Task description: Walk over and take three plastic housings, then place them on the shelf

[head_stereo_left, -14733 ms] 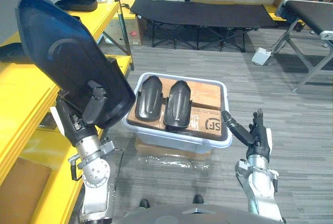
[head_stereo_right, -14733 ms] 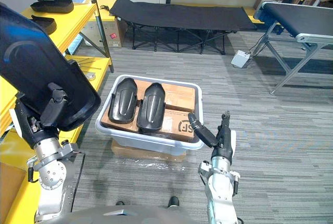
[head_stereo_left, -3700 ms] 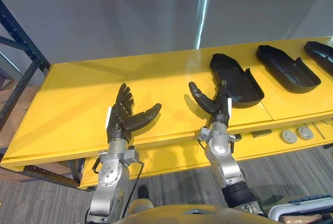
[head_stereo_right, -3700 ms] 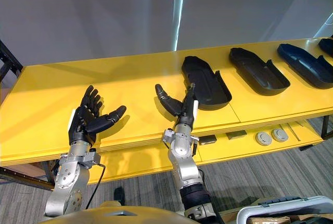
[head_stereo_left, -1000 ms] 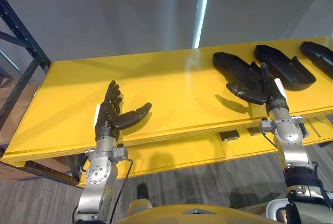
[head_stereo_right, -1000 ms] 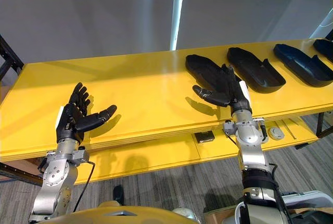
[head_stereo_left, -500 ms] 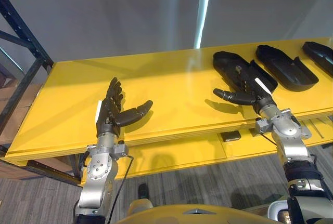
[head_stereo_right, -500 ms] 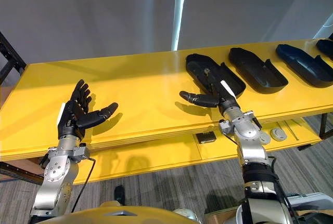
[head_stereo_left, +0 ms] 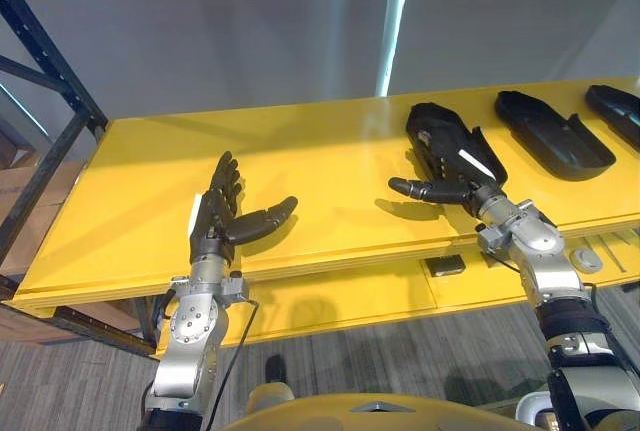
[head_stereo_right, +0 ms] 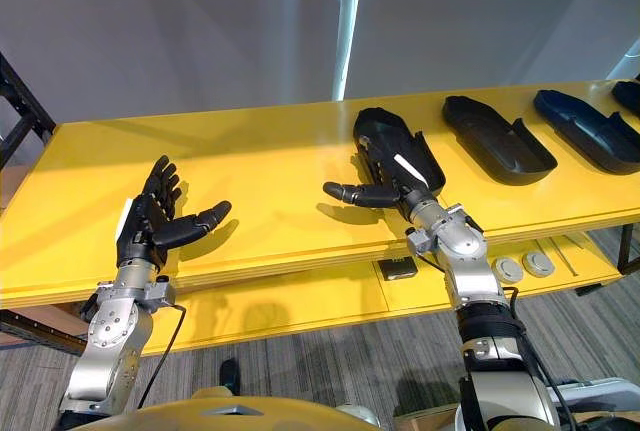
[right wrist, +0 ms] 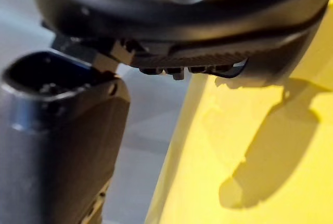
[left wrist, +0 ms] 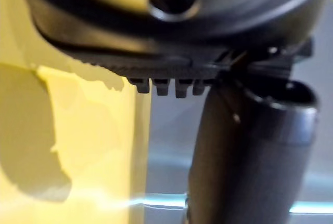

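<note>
Three black plastic housings lie in a row on the yellow shelf [head_stereo_left: 320, 151]: the nearest one [head_stereo_left: 436, 123], a second [head_stereo_left: 555, 133] and a third [head_stereo_left: 615, 103] toward the right. My right hand [head_stereo_left: 468, 184] is open, its straight fingers lying over the near end of the nearest housing [head_stereo_right: 376, 125] and its thumb pointing left. My left hand [head_stereo_left: 213, 223] hovers open and empty above the shelf's front edge, well left of the housings. The left hand [head_stereo_right: 148, 221] holds nothing.
A dark rack upright [head_stereo_left: 40, 61] stands at the shelf's left end, with a grey wall behind. On the lower yellow shelf [head_stereo_right: 300, 301] sit a small dark block [head_stereo_right: 398, 268] and two round discs [head_stereo_right: 522, 267]. A wide bare stretch of shelf lies between my hands.
My right hand has swung left and tipped from upright to flat, its fingers now over the nearest housing's near end. The left hand has moved and let go of the housing it held. The view has shifted from the floor box to the yellow shelf.
</note>
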Motion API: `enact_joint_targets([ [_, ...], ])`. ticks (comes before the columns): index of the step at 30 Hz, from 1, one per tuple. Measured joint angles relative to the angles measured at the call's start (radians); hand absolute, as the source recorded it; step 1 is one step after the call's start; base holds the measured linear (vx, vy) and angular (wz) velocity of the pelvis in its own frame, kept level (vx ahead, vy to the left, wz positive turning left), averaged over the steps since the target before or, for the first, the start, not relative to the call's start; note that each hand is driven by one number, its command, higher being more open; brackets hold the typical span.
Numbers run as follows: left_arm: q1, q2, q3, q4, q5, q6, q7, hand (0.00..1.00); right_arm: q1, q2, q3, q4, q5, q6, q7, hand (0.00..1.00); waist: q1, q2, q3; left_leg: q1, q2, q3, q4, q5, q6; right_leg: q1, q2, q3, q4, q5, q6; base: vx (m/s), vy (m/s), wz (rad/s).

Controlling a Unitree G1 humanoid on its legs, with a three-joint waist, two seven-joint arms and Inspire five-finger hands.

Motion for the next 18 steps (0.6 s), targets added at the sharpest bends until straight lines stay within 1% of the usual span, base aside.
enact_joint_targets([
  [9, -0.002, 0.011, -0.007, 0.026, 0.0, 0.0, 0.0, 1.0, -0.023, 0.001, 0.019, 0.023, 0.0, 0.008, 0.009, 1.0, 0.008, -0.024, -0.003, 0.001, 0.0, 0.001, 0.0, 0.001, 0.004, 0.001, 0.0, 0.0, 0.0, 0.0, -0.001, 0.0, 0.0, 0.0],
  [13, -0.002, 0.018, -0.028, 0.026, 0.0, 0.0, -0.001, 1.0, -0.027, 0.001, 0.021, 0.035, -0.002, 0.008, 0.008, 1.0, 0.016, -0.026, -0.003, 0.003, 0.0, 0.001, 0.0, 0.001, 0.004, 0.004, 0.0, 0.0, 0.0, 0.0, 0.0, 0.0, 0.0, 0.0],
  [18, -0.002, 0.018, -0.029, 0.027, 0.0, 0.0, 0.0, 1.0, -0.045, 0.004, 0.031, 0.062, -0.002, 0.009, 0.007, 1.0, 0.02, -0.028, -0.003, 0.004, 0.0, 0.0, 0.0, -0.001, 0.001, 0.005, 0.0, 0.0, -0.001, 0.0, 0.0, 0.0, 0.0, 0.0],
])
